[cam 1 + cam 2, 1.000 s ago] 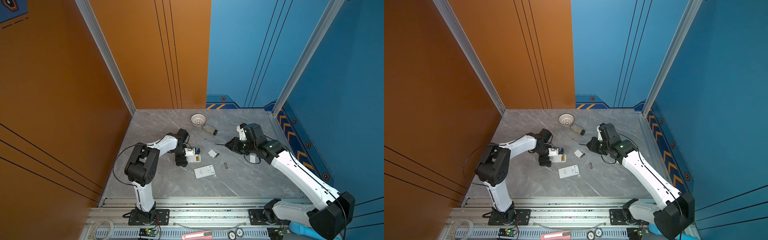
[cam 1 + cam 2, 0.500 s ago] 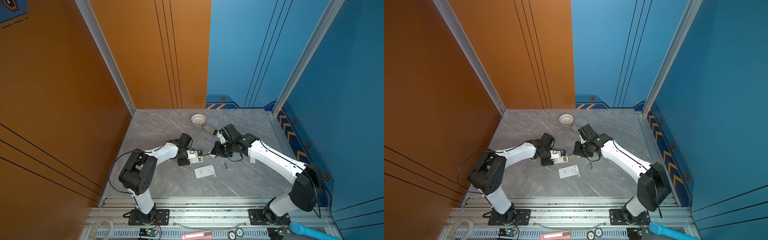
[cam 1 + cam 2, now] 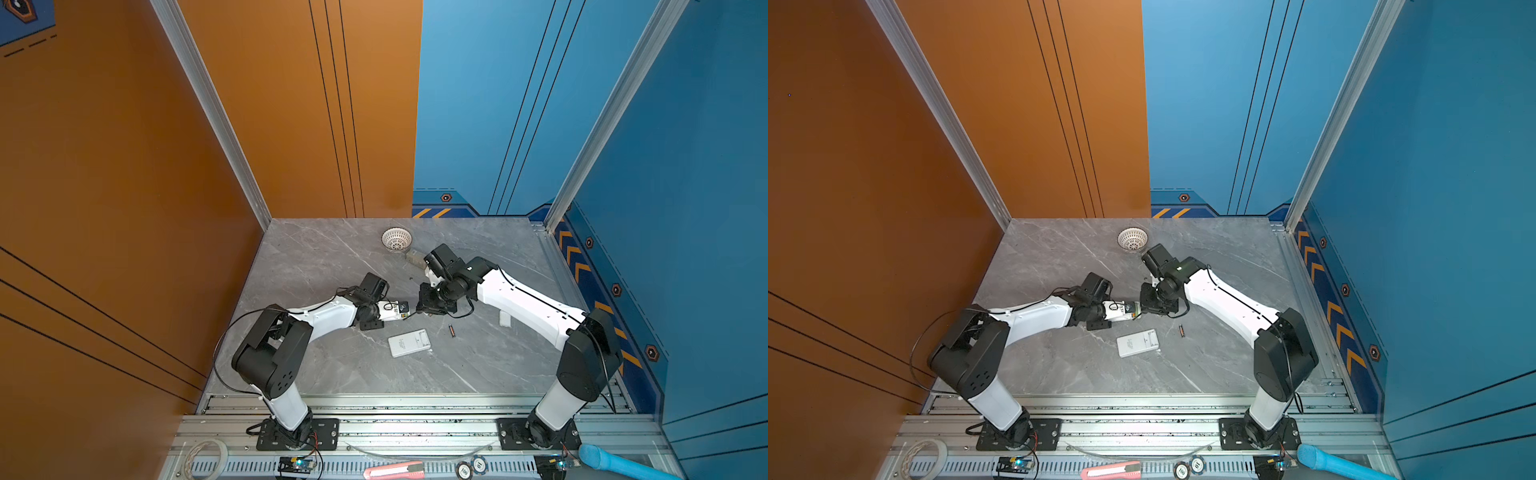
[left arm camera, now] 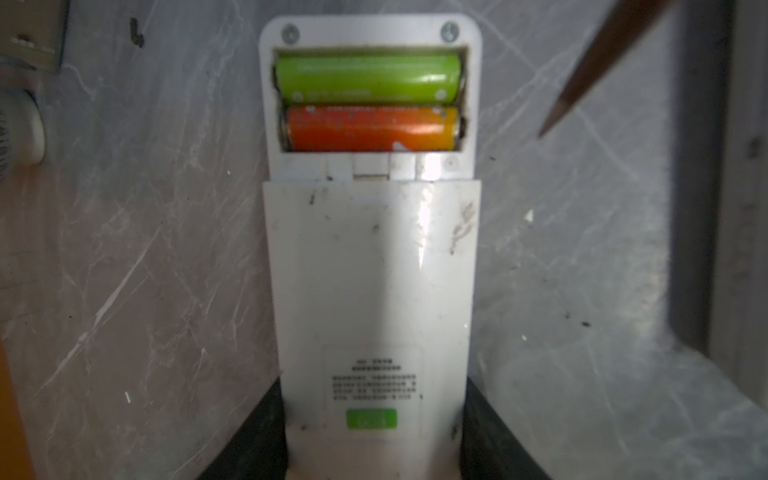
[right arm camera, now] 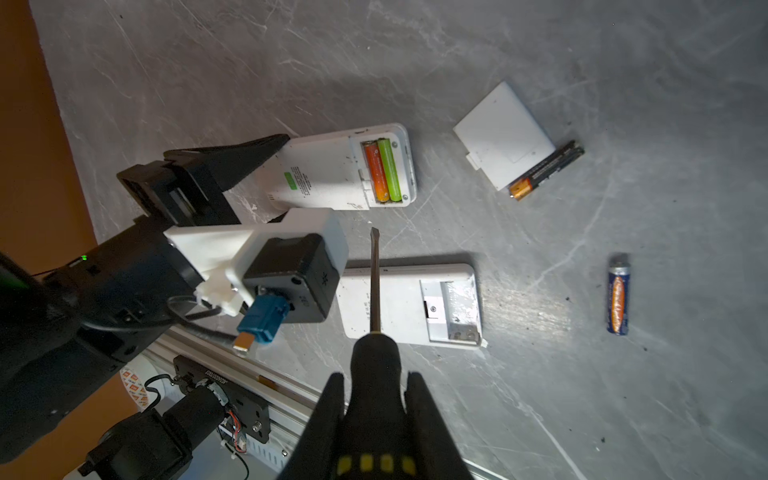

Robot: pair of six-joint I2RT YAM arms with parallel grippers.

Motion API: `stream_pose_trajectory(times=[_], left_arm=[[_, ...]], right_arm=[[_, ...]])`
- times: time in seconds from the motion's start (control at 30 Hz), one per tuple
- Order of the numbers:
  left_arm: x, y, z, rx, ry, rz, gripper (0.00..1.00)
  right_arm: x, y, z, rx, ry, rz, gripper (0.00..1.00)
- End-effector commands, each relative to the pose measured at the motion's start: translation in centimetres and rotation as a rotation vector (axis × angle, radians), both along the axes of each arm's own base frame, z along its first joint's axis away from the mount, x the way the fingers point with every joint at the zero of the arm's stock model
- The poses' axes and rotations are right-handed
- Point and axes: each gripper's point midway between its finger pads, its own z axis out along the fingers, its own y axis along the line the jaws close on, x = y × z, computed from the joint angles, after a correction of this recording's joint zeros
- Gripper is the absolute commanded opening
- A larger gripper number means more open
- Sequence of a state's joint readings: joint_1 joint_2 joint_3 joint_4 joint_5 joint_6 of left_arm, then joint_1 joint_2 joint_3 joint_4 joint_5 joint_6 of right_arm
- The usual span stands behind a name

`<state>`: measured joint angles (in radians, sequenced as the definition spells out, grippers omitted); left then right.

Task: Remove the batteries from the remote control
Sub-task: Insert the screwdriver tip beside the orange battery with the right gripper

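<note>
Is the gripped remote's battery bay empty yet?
No, a green battery and an orange battery lie side by side in the open bay of the remote.

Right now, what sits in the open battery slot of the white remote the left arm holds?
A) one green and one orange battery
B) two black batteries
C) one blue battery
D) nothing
A: the left wrist view shows a green battery and an orange battery lying side by side in the open compartment of the remote.
</note>
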<state>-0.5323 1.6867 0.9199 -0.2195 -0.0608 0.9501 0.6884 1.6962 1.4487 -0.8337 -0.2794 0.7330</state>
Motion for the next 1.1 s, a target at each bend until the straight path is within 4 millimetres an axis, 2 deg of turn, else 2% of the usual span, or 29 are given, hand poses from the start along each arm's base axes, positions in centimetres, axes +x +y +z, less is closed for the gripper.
stream_pose_trajectory(times=[0.0,0.37,0.4,0.5,0.7,0.97,1.07], left_arm=[[-2.1,1.7,-3.1,0.087,0.099,-0.007,0.17],[-2.1,1.2,-3.0,0.078,0.117,-0.024,0.11],[-2.2,1.1,-2.9,0.076,0.118,-0.025,0.1],[-2.2,1.1,-3.0,0.075,0.124,-0.027,0.09],[-2.2,1.0,-3.0,0.073,0.128,-0.027,0.08],[-2.2,0.9,-2.9,0.072,0.13,-0.029,0.08],[-2.1,0.9,-2.9,0.068,0.128,-0.029,0.07]], right_arm=[[0.2,-0.6,0.4,-0.047,-0.013,-0.005,0.0],[1.4,0.0,-0.4,-0.065,-0.026,-0.008,0.0],[0.7,0.7,-0.4,-0.07,-0.032,0.017,0.0],[0.8,0.8,-0.6,-0.077,-0.037,0.018,0.0],[1.3,1.5,0.2,-0.046,-0.063,0.018,0.0],[1.8,1.1,1.2,-0.035,-0.086,0.003,0.0],[2.0,0.8,0.9,-0.046,-0.089,-0.001,0.0]])
